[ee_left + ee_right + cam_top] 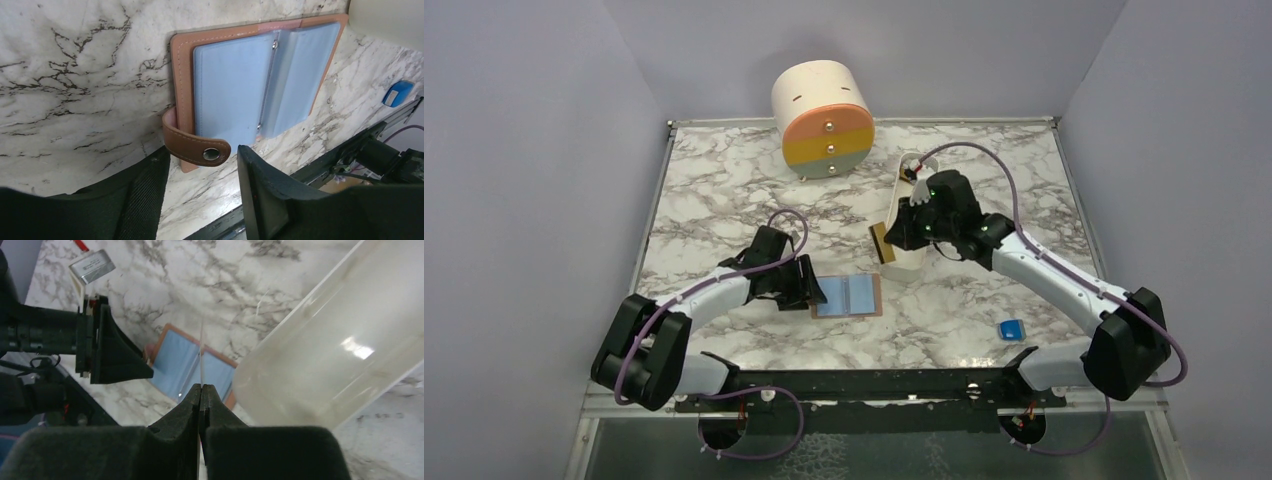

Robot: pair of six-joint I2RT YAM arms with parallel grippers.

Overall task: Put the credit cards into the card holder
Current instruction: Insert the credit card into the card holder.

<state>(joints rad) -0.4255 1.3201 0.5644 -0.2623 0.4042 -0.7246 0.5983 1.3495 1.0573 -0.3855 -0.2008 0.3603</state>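
Table: marble-patterned top is carrying everything; both arms are reaching in from its near edge.
Drawer unit: round cream body is sitting at the far middle, showing orange, yellow and grey-green fronts.
Tray: long white oblong is lying right of centre, running from far to near.
Card holder: tan-brown wallet is lying open and flat at the near middle, just left of the tray's near end; light-blue sleeves are facing up; its snap strap is curling out from the left edge.
Right gripper: its fingers are pressing tight together on the credit card; it is hovering beside the tray's near end, above the table.
Left gripper: jaws are standing apart, straddling the wallet's snap strap; whether they are touching it I cannot tell.
Credit card: tan face is showing in the top view; it is standing upright in the right fingers, edge-on to the wrist camera.
Blue block: small chunky piece is lying alone at the near right.
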